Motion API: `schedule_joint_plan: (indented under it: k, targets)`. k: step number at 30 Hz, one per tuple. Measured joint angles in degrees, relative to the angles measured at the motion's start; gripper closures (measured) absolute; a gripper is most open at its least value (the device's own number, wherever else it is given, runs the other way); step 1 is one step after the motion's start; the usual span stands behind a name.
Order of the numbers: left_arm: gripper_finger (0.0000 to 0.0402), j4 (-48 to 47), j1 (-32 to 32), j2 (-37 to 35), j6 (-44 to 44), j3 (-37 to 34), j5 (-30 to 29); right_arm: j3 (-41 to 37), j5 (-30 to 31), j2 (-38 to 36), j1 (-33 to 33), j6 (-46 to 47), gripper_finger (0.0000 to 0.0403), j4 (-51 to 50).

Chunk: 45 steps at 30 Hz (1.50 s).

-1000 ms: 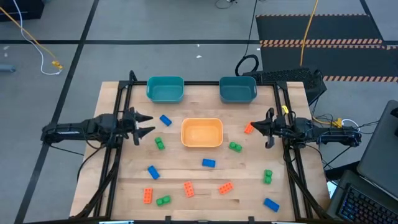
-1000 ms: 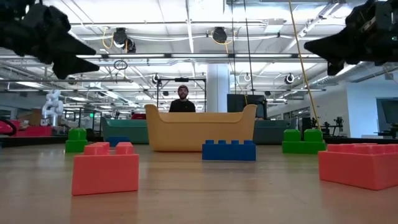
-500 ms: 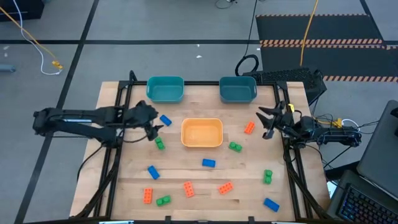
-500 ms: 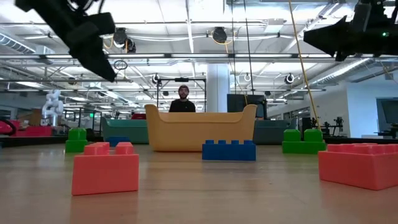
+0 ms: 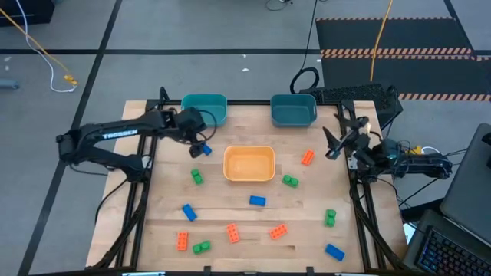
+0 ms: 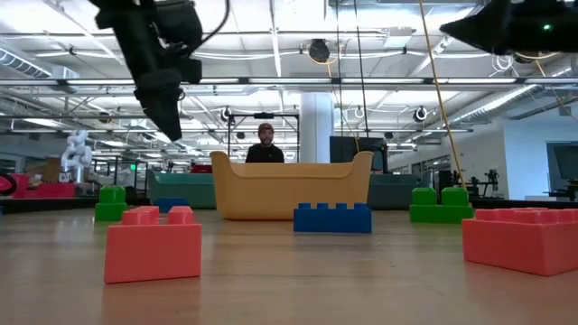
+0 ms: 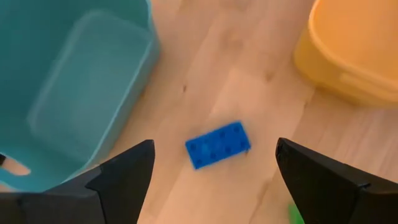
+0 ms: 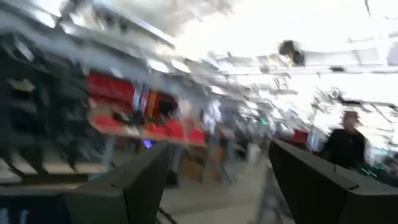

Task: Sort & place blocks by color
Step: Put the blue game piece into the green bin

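Blue, green and orange blocks lie scattered on the wooden table (image 5: pixel 153 230). My left gripper (image 5: pixel 198 142) hangs open, pointing down, above a blue block (image 7: pixel 217 144) that lies flat between the left teal bin (image 5: pixel 204 109) and the yellow-orange bin (image 5: pixel 249 163). Its fingers stand either side of the block, clear above it. My right gripper (image 5: pixel 333 142) is open and raised at the table's right edge, near an orange block (image 5: pixel 308 157), with nothing between its fingers. It looks out into the room.
A second teal bin (image 5: pixel 293 110) stands at the far edge, right of centre. Green blocks (image 5: pixel 196 176) (image 5: pixel 290 181) flank the yellow-orange bin. More blocks lie along the near edge, among them an orange one (image 6: pixel 152 244). A person (image 6: pixel 265 144) is beyond the table.
My left gripper has swung from the table's left edge toward the far right, over the blue block, and has tipped to point down. My right gripper has opened, tipped upward and drifted a little toward the far edge. No block has moved.
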Motion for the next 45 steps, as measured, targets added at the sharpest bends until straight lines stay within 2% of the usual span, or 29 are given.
schedule_joint_plan:
  k: [6,12,18,23,28,35,40,45]
  targets:
    - [0.0064,-7.41,-0.02,7.67,6.3,7.1,2.31,1.55,1.67,9.94,-0.23,11.25,0.0132,-7.94]
    - [0.0064,-8.99,-0.12,10.56,13.04,8.17,3.05,1.59,1.64,18.01,-0.11,21.13,0.0132,-8.99]
    - [0.0064,-10.1,-1.59,11.88,17.48,8.15,2.93,0.85,-8.15,21.16,-0.01,28.65,0.0133,-9.03]
    - [0.0064,-6.26,-3.58,11.86,25.53,8.15,-2.88,0.31,-9.96,21.64,-0.01,32.44,0.0133,-9.06]
    - [0.0064,-3.45,-4.2,12.64,29.11,8.15,-2.74,0.28,-9.91,21.54,-0.01,32.18,0.0133,-8.69]
    - [0.0064,-4.33,-4.26,19.49,30.22,8.11,-1.5,0.26,-9.65,21.45,-0.06,26.68,0.0133,-5.49]
    - [0.0064,-4.54,-3.8,23.86,30.39,8.08,-1.51,0.26,-7.82,21.45,-0.08,22.04,0.0133,-2.38]
    - [0.0064,-4.64,-3.34,24.98,33.21,8.08,-1.55,0.26,-5.45,21.46,-0.08,18.1,0.0133,-1.68]
